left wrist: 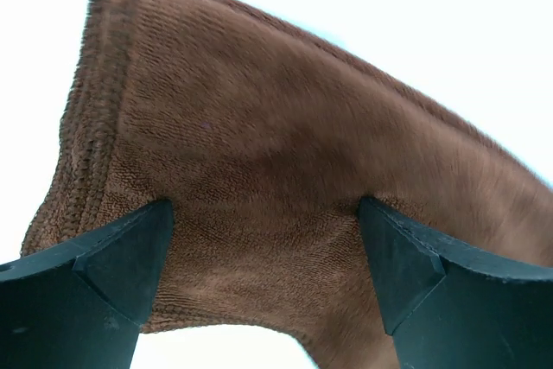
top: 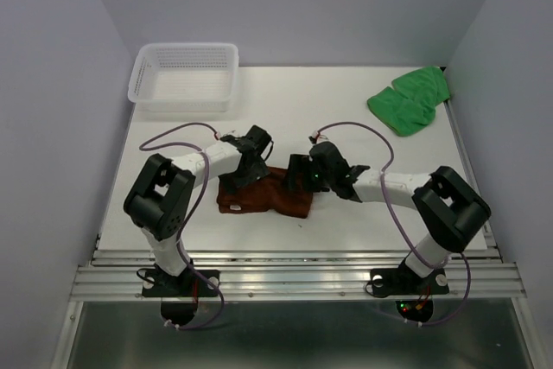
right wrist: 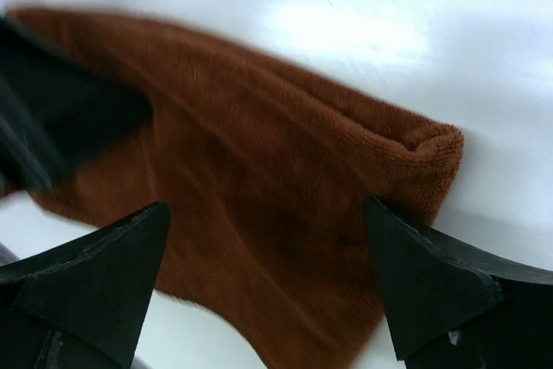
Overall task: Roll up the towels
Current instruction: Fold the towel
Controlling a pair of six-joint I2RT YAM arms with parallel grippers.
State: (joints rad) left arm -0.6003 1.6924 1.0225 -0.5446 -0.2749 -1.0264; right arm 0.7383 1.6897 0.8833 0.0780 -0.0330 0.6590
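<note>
White, smooth bench (top: 346, 136), enclosed by pale walls at left, rear and right. Open room at centre rear and along the near edge. Brown towel (top: 263, 196) at centre front: terry pile, partly folded, thick hemmed edge. Left fingers (left wrist: 112, 274) apart, tips against its nap. Right fingers (right wrist: 95, 274) apart, straddling its folded corner. Green towel (top: 410, 101) crumpled at far right edge. Perforated plastic basket (top: 186, 97) at far left corner.
</note>
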